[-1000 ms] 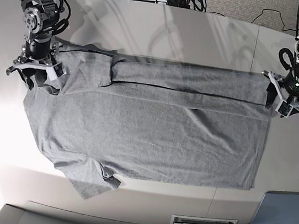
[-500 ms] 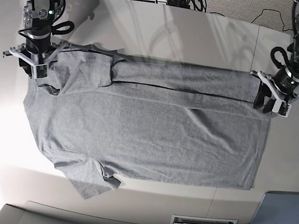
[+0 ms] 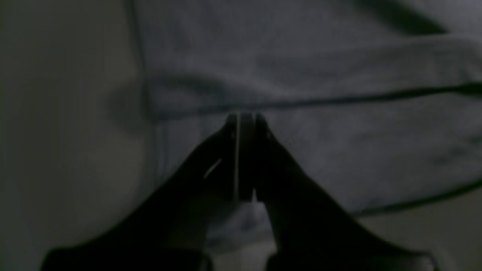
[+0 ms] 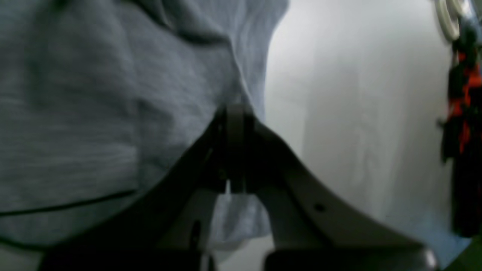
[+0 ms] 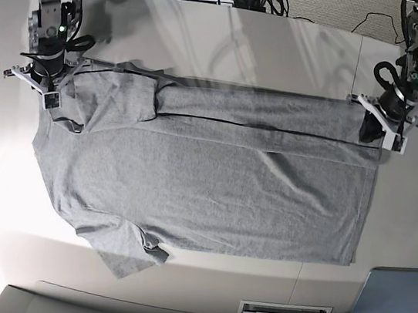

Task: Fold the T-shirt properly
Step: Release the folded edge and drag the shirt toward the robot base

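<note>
Left gripper: I see its jaws pressed together, only a hairline slit between them, tips resting on the T-shirt where a folded strip ends. That view is dark; I cannot confirm cloth is pinched between the tips, though fabric shows below them in the gap near the lower centre of the frame. In the base view this gripper sits at the upper right of the frame, on the shirt's upper right corner.

Right gripper: jaws likewise brought together, with no visible gap at the tips. The tips meet the grey cloth's edge at frame centre, and a fold of fabric hangs between the jaw arms lower down. I read it as closed against the shirt's edge; an actual pinch is not confirmable. In the base view it is at the upper left, on the sleeve corner.

T-shirt: lying flat across the middle of the table, plain side up, sleeves toward the left of the frame, hem toward the right. Its upper edge is folded over into a long strip running between the two grippers. The lower sleeve points to the lower right.

A grey panel lies at the lower right, apart from the shirt.
</note>
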Controlling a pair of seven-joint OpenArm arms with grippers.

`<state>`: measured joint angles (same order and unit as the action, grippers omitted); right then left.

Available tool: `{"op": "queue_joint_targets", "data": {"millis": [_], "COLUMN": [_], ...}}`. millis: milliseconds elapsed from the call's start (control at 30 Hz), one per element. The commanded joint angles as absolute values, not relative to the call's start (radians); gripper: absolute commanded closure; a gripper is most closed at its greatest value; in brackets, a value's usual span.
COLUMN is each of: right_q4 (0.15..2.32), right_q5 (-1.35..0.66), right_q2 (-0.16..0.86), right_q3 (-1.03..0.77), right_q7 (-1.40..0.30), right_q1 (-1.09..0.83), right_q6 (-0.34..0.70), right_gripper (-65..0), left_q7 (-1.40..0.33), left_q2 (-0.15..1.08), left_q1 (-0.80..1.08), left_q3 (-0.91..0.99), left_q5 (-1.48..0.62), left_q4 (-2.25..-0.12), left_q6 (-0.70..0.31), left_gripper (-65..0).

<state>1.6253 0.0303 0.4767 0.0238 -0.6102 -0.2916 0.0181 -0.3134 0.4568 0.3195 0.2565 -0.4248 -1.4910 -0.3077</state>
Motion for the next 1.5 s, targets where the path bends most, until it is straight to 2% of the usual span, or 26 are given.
{"op": "queue_joint_targets", "data": {"millis": [0, 133, 433, 533, 867, 1100, 1233, 1467], "right_q4": [1.623, 1.610, 1.611, 1.627, 1.794, 1.816, 1.816, 1.821], "right_q5": [0.017, -0.004, -0.003, -0.002, 0.000, 0.000, 0.000, 0.000], "right_q2": [0.490, 0.490, 0.492, 0.494, 0.493, 0.493, 0.493, 0.493], "right_q3": [0.016, 0.016, 0.015, 0.013, -0.098, -0.155, -0.183, -0.190], "right_q7": [-0.604, -0.661, -0.685, -0.685, -0.685, -0.682, -0.670, -0.657], "right_q1": [-0.278, -0.289, -0.376, -0.420, -0.623, -0.734, -0.771, -0.781], "right_q6": [0.031, 0.088, 0.090, 0.089, 0.093, 0.113, 0.112, 0.113], "right_gripper": [0.0, 0.0, 0.0, 0.0, 0.0, 0.0, 0.0, 0.0], "left_q7": [-0.289, -0.336, -0.391, -0.397, -0.396, -0.396, -0.397, -0.398], "left_q2": [0.468, 0.466, 0.471, 0.486, 0.533, 0.533, 0.535, 0.535], "left_q1": [0.313, 0.316, 0.380, 0.434, 0.645, 0.756, 0.793, 0.803], "left_q3": [0.265, 0.265, 0.265, 0.265, 0.265, 0.265, 0.265, 0.266], "left_q5": [-0.435, -0.435, -0.419, -0.419, -0.418, -0.358, -0.334, -0.310], "left_q4": [-1.497, -1.485, -1.486, -1.489, -1.561, -1.623, -1.650, -1.695], "left_q6": [-0.312, -0.312, -0.336, -0.368, -0.368, -0.369, -0.405, -0.402], "left_gripper": [0.0, 0.0, 0.0, 0.0, 0.0, 0.0, 0.0, 0.0]}}
